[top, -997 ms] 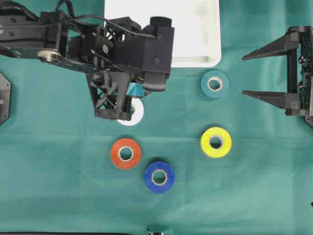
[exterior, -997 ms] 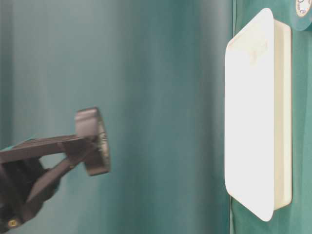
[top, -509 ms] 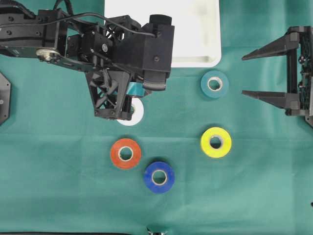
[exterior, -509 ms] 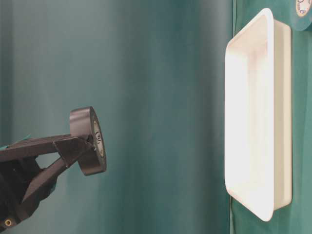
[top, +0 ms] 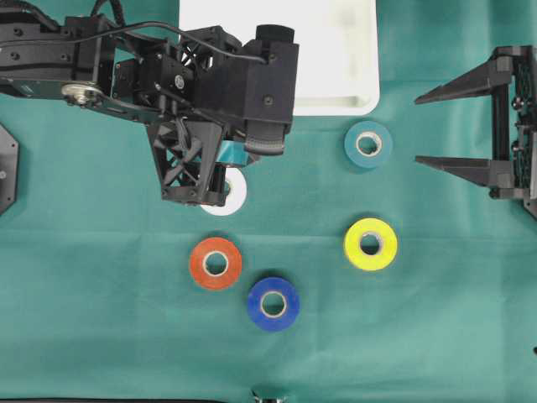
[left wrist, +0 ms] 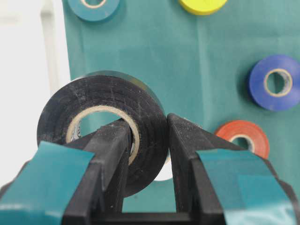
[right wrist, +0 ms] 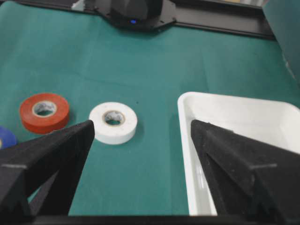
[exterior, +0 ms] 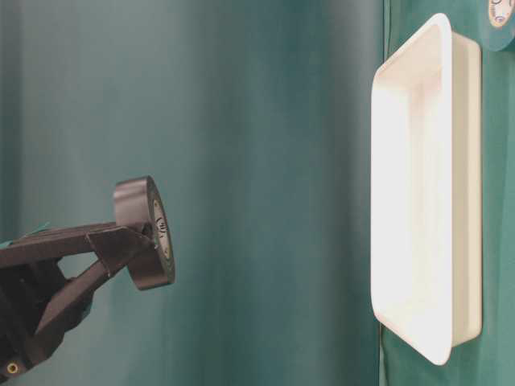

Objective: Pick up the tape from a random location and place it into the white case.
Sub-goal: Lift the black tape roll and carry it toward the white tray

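My left gripper (left wrist: 147,136) is shut on a black tape roll (left wrist: 101,96): one finger passes through the core and the other presses on the outer wall. The table-level view shows this tape (exterior: 145,233) held upright in the air at the fingertips, well apart from the white case (exterior: 467,185). Seen from overhead, the left gripper (top: 197,193) hangs just in front of the white case (top: 336,102), and the arm hides the black tape. My right gripper (top: 417,128) stands open and empty at the right edge.
Loose rolls lie on the green cloth: white (top: 235,195) partly under the left gripper, teal (top: 367,144), yellow (top: 370,243), orange (top: 216,263) and blue (top: 273,303). The right wrist view shows the case's rim (right wrist: 185,140) close by its jaws.
The left arm has shifted very slightly with the black tape still in its grip. The right arm and the loose rolls have not moved.
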`<action>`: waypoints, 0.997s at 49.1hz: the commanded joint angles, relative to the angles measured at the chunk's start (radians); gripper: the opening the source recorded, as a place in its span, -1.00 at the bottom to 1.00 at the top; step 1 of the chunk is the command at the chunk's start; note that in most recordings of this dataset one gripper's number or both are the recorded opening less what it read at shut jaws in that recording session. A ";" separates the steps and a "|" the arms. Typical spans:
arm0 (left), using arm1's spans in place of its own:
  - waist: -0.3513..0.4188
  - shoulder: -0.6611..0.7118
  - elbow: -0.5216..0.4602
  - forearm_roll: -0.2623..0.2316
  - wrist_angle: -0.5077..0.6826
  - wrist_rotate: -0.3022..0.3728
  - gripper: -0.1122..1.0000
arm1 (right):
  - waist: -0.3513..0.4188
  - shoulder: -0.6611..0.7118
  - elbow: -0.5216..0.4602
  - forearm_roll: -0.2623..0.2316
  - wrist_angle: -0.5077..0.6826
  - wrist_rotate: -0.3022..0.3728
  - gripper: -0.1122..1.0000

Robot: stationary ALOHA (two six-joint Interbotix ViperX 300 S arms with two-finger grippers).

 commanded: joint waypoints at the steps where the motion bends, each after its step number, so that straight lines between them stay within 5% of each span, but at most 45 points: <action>1: -0.003 -0.025 -0.026 0.002 -0.006 0.000 -0.44 | 0.000 0.002 -0.023 0.000 0.000 0.002 0.85; 19: 0.023 -0.021 -0.028 0.011 -0.012 0.005 -0.44 | -0.002 0.002 -0.025 -0.002 0.000 0.002 0.85; 49: 0.253 -0.008 -0.028 0.011 -0.017 0.091 -0.44 | -0.002 0.002 -0.023 -0.002 0.011 0.002 0.85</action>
